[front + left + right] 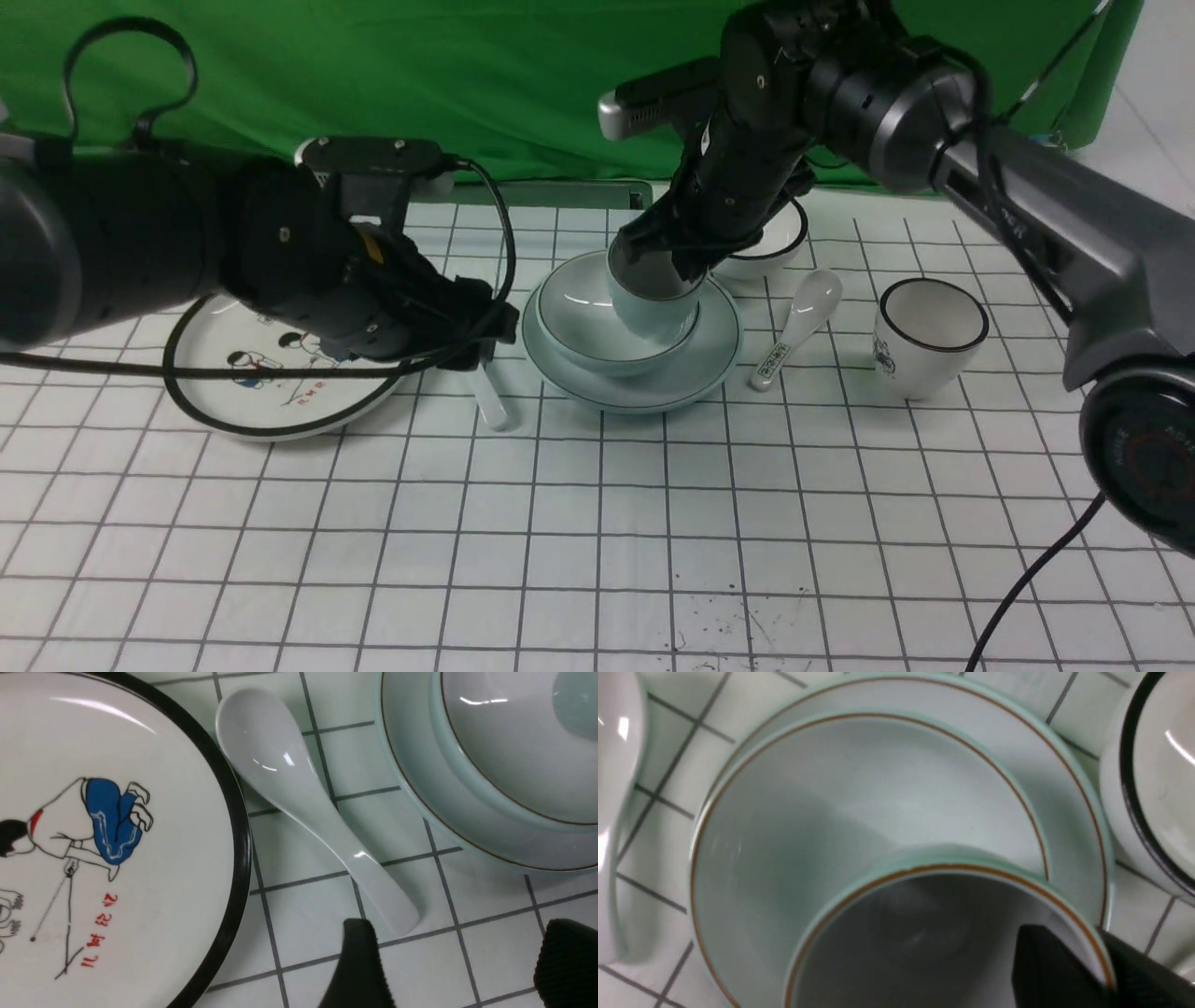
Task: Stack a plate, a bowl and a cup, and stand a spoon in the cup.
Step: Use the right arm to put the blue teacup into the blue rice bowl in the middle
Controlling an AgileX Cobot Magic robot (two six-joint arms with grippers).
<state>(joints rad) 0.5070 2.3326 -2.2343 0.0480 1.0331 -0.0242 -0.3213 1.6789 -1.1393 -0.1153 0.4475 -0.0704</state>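
Here, right jaws [695,266] pinch the cup's [653,294] wall; left jaws [448,961] stand wide.Now the right jaws [695,266] pinch the cup's wall [653,313]; the left jaws [448,961] gape.

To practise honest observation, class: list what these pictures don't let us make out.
- Whether the pale blue-green cup touches the bowl's floor: front view, its own body hides the base.
- Plain white ceramic spoon's scoop: front view, behind the left gripper.
- Cartoon plate's far side: left wrist view, cut by the edge.
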